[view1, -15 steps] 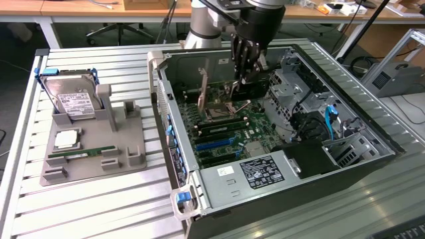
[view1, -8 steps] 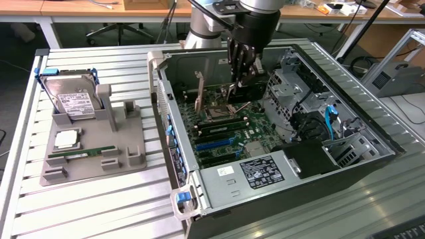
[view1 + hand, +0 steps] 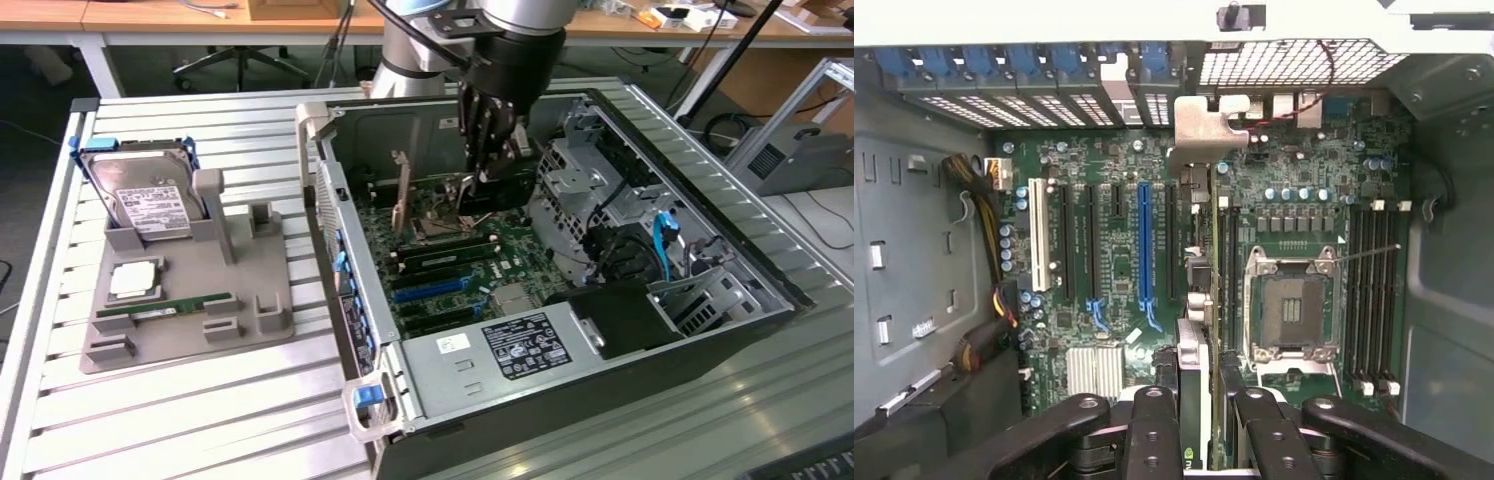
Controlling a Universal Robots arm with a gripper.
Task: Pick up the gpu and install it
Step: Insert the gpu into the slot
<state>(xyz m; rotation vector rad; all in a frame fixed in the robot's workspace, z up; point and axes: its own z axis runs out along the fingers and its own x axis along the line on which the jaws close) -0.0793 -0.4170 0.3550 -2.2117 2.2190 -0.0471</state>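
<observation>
Your dark multi-fingered gripper [image 3: 487, 165], jaws half closed, holds the thin black gpu card [image 3: 1194, 300] on edge, hanging over the green motherboard [image 3: 1116, 262], its long axis running along the blue slot [image 3: 1145, 240] just beside it.

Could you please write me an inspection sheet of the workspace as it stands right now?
Surface: slatted metal table, bearing an open computer case and a grey parts holder.
Job's things: the gpu hangs edge-on inside the case, above the motherboard, its silvery bracket near the rear slot openings.
Clutter: hard drive, memory stick and a small square part sit in the holder.
Grippers: the gripper is lowered into the case, closed on the gpu.
Cables: blue cable and black wiring inside the case.
Surroundings: desks and an office chair behind the table.
</observation>
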